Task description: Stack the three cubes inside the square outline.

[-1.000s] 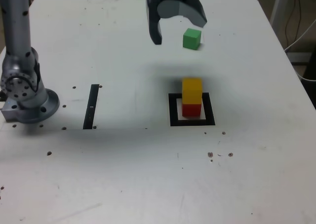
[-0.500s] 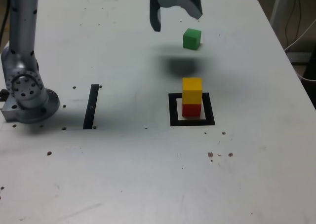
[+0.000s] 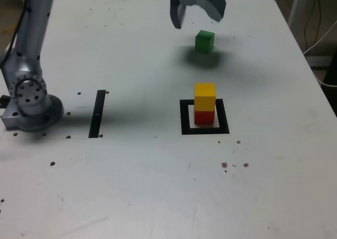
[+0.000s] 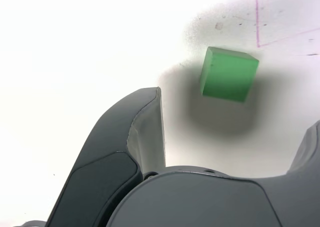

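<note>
Gripper [image 3: 198, 13] hanging above the green cube [image 3: 204, 41], jaws spread wide and empty (cube alone on the table [image 3: 131, 186]). Yellow cube [image 3: 205, 96] stacked on the red cube [image 3: 204, 117] inside the square outline [image 3: 185, 118].

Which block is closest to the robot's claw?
The green cube. It sits alone near the open gripper; the yellow cube and red cube are stacked farther away.
</note>
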`<state>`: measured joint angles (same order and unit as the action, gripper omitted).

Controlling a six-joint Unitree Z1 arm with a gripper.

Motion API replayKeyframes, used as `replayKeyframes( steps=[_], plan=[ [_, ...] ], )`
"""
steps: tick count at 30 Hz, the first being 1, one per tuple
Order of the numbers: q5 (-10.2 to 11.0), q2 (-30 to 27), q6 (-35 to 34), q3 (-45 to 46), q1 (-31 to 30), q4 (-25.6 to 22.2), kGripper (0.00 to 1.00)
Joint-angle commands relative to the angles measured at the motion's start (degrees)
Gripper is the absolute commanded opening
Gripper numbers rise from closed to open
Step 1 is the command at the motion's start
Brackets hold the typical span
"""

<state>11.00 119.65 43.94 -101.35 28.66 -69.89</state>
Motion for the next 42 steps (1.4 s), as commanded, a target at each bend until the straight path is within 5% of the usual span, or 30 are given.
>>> replayKeyframes(
  steps=[1,9,28,42],
  plan=[
    [-0.11,2.52,0.75,-2.48,0.17,-0.84,0.99],
    [-0.02,7.44,1.66,-5.00,0.25,-0.90,0.95],
    [-1.31,10.42,2.08,-3.91,0.20,1.96,0.62],
    [-1.81,10.01,2.15,-3.27,0.25,2.89,0.21]
  ],
)
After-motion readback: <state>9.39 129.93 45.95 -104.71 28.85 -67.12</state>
